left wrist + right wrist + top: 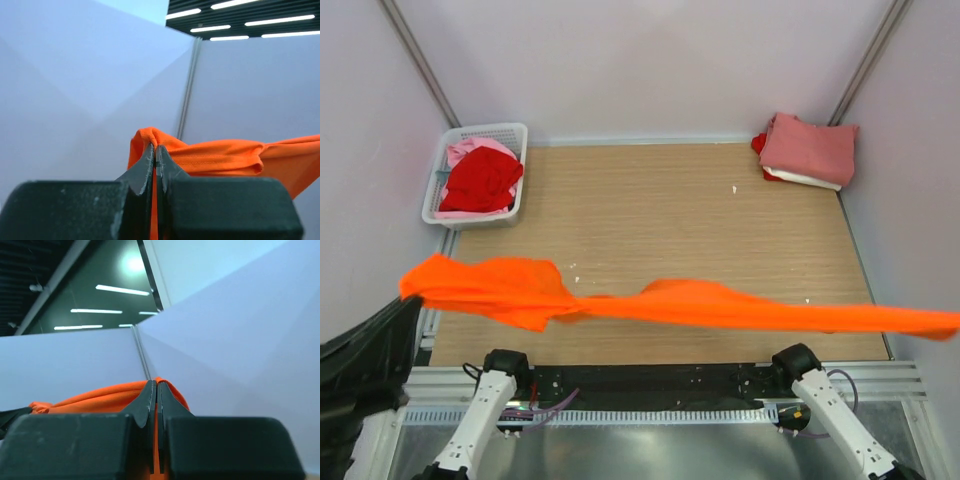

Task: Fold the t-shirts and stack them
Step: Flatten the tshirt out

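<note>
Orange t-shirt [700, 305] is stretched in the air over the table [670, 220] at 6 o'clock, running from 9 to 3. Its neck label cannot be made out. Left gripper [154, 150] and right gripper [156, 386] each pinch its cloth, jaws pressed together. In the top view the shirt's 3 o'clock end is cut off.

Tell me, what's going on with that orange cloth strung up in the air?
Two robot arms are holding an orange t-shirt stretched out between them above the table. The left fingers are shut on one end and the right fingers on the other. A folded stack sits at the table's far right corner. A white basket at the far left holds a red shirt and a pink shirt.
</note>
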{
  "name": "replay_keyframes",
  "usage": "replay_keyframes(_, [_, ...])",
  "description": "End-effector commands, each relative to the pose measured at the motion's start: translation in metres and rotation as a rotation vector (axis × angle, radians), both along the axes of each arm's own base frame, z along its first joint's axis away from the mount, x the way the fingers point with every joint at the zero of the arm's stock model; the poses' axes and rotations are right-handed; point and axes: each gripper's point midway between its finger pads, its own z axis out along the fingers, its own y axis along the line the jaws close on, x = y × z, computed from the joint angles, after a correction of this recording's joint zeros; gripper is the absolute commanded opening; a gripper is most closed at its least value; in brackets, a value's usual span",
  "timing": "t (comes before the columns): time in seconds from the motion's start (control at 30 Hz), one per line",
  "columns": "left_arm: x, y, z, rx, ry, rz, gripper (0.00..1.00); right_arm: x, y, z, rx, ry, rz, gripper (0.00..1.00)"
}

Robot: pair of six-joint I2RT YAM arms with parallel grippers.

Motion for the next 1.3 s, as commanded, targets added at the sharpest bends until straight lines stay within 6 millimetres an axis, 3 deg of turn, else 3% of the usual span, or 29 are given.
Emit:
replay_keyframes(0.0, [-0.016, -0.005, 0.025, 0.040, -0.085, -0.027, 0.00, 0.013, -0.008, 0.000, -0.029, 0.072, -0.079, 0.02])
replay_keyframes(0.07, [-0.025, -0.007, 0.035, 0.044, -0.116, -0.051, 0.00, 0.005, -0.014, 0.003, -0.030, 0.074, -0.100, 0.01])
replay_keyframes(0.17, [-0.005, -0.013, 0.042, 0.051, -0.083, -0.072, 0.00, 0.016, -0.026, 0.003, 0.001, 0.112, -0.167, 0.02])
replay_keyframes(0.27, [0.035, -0.019, 0.039, 0.065, 0.010, -0.076, 0.00, 0.057, -0.027, -0.009, -0.012, 0.245, -0.250, 0.01])
replay_keyframes(0.3, [0.050, -0.021, 0.031, 0.071, 0.063, -0.069, 0.00, 0.077, -0.022, -0.021, -0.045, 0.323, -0.269, 0.01])
replay_keyframes(0.33, [0.077, -0.023, 0.026, 0.075, 0.129, -0.059, 0.00, 0.108, -0.013, -0.030, -0.079, 0.412, -0.291, 0.01])
replay_keyframes(0.4, [0.109, -0.025, 0.012, 0.095, 0.227, -0.044, 0.00, 0.145, -0.004, -0.052, -0.117, 0.533, -0.322, 0.01])
replay_keyframes(0.43, [0.140, -0.027, -0.008, 0.113, 0.331, -0.033, 0.00, 0.178, 0.004, -0.078, -0.153, 0.637, -0.358, 0.01])
replay_keyframes(0.5, [0.177, -0.026, -0.033, 0.122, 0.436, 0.005, 0.00, 0.209, 0.009, -0.103, -0.176, 0.725, -0.399, 0.01])
replay_keyframes(0.57, [0.231, -0.032, -0.079, 0.152, 0.595, 0.014, 0.00, 0.253, 0.016, -0.142, -0.234, 0.841, -0.473, 0.01])
replay_keyframes(0.6, [0.249, -0.034, -0.091, 0.160, 0.628, 0.017, 0.00, 0.273, 0.020, -0.164, -0.264, 0.895, -0.503, 0.01])
replay_keyframes(0.7, [0.329, -0.039, -0.173, 0.198, 0.869, 0.052, 0.00, 0.328, 0.031, -0.227, -0.381, 1.056, -0.590, 0.01])
replay_keyframes(0.77, [0.368, -0.038, -0.218, 0.219, 1.000, 0.089, 0.00, 0.360, 0.036, -0.260, -0.435, 1.131, -0.646, 0.01])
replay_keyframes(0.8, [0.407, -0.039, -0.272, 0.250, 1.150, 0.116, 0.02, 0.387, 0.038, -0.296, -0.491, 1.213, -0.702, 0.01])
replay_keyframes(0.83, [0.424, -0.040, -0.295, 0.265, 1.215, 0.122, 0.06, 0.402, 0.038, -0.319, -0.527, 1.273, -0.722, 0.16])
replay_keyframes(0.87, [0.455, -0.045, -0.340, 0.301, 1.360, 0.120, 0.27, 0.425, 0.033, -0.361, -0.582, 1.382, -0.742, 0.50])
replay_keyframes(0.9, [0.465, -0.046, -0.354, 0.317, 1.418, 0.116, 0.37, 0.440, 0.034, -0.370, -0.587, 1.416, -0.729, 0.89])
replay_keyframes(0.93, [0.475, -0.052, -0.369, 0.329, 1.467, 0.091, 0.48, 0.450, 0.031, -0.378, -0.590, 1.444, -0.748, 0.96])
replay_keyframes(0.97, [0.487, -0.057, -0.354, 0.326, 1.433, 0.095, 0.63, 0.456, 0.030, -0.381, -0.590, 1.456, -0.766, 0.99])
replay_keyframes(1.0, [0.488, -0.061, -0.361, 0.349, 1.452, 0.100, 0.67, 0.464, 0.032, -0.378, -0.583, 1.445, -0.771, 1.00])
replay_keyframes(1.07, [0.488, -0.070, -0.354, 0.380, 1.415, 0.120, 0.77, 0.468, 0.040, -0.373, -0.572, 1.429, -0.721, 1.00])
replay_keyframes(1.1, [0.490, -0.072, -0.343, 0.371, 1.373, 0.128, 0.93, 0.467, 0.042, -0.370, -0.566, 1.422, -0.703, 1.00])
replay_keyframes(1.17, [0.478, -0.070, -0.329, 0.350, 1.340, 0.137, 0.99, 0.463, 0.050, -0.361, -0.550, 1.387, -0.638, 1.00])
replay_keyframes(1.23, [0.466, -0.065, -0.336, 0.344, 1.361, 0.153, 0.99, 0.455, 0.051, -0.366, -0.558, 1.394, -0.613, 1.00])
replay_keyframes(1.27, [0.455, -0.062, -0.326, 0.336, 1.347, 0.160, 0.98, 0.449, 0.054, -0.363, -0.554, 1.390, -0.586, 1.00])
